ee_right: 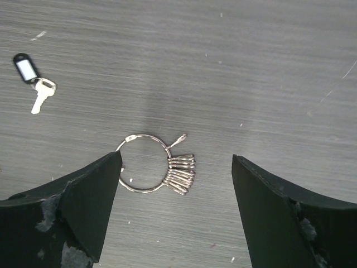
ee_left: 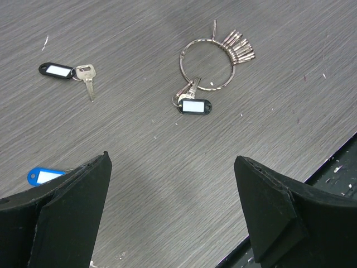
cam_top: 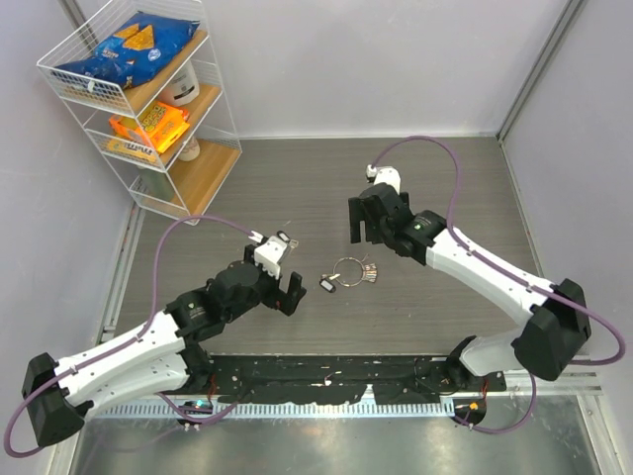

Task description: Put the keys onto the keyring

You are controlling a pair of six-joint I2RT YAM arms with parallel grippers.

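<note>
Two grippers spread wide, nothing held

Both the left gripper (ee_left: 173, 212) and the right gripper (ee_right: 176, 209) hang over the table (cam_top: 297, 178), fingers parted and empty. Between them lies the keyring (cam_top: 348, 269) with a fan of small metal clips on it and a black-tagged key (ee_left: 192, 103) touching its rim. Another tagged key (ee_left: 86, 77) lies loose, well apart from the keyring

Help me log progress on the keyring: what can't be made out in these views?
Left wrist view: the small blue plastic tag is half hidden behind a black finger; any key on it is unseen.
Right wrist view: a finger covers the thin silver wire ring's left edge.
Top view: the tiny silvery clips on the ring are too small to count.
</note>
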